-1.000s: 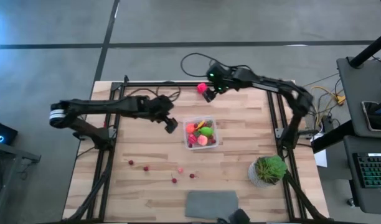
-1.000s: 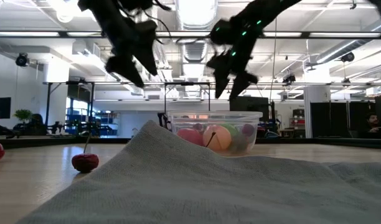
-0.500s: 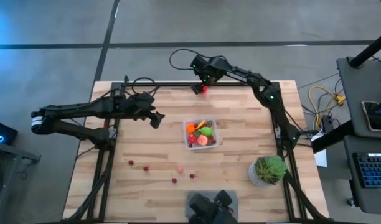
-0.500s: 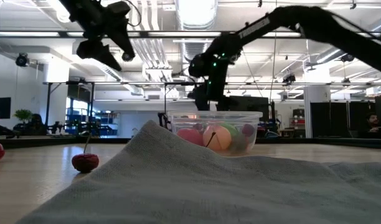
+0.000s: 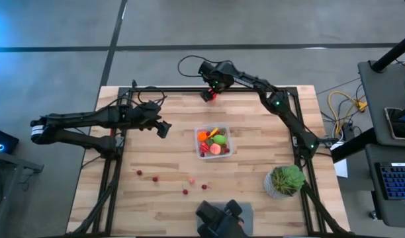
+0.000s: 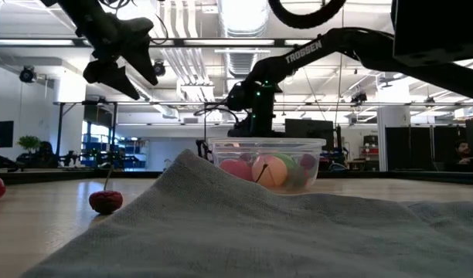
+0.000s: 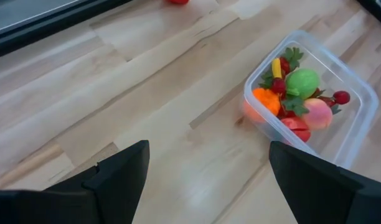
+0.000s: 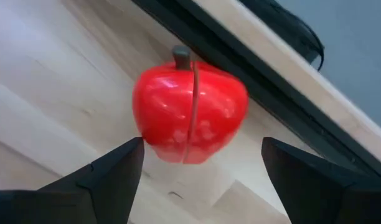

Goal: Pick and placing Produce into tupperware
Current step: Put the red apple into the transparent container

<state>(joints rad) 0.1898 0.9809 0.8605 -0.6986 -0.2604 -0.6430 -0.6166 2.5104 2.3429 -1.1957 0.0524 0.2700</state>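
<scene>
The clear tupperware (image 5: 214,141) stands mid-table, holding red, orange, green and pink produce; it also shows in the left wrist view as the tub (image 7: 309,93). Several small berries (image 5: 185,192) lie on the wood nearer the near edge. A red apple (image 8: 189,112) rests on the table by the far rail. My right gripper (image 5: 209,95) is down at the apple (image 5: 215,96), open, with its fingers standing on either side of it (image 8: 200,149). My left gripper (image 5: 161,127) hovers open to the left of the tub (image 7: 209,146).
A potted plant (image 5: 285,180) stands near the right near corner. A grey cloth (image 5: 224,213) lies at the near edge, filling the foreground of the low view. Cherries (image 6: 106,201) sit on the wood left of it. Black rails (image 5: 189,88) frame the table's far and side edges.
My right gripper has moved a little toward the table's left along the far edge and come down at the apple, its arm stretching out. My left gripper has drawn back from the tub toward the table's left. The apple and the tub have stayed put.
</scene>
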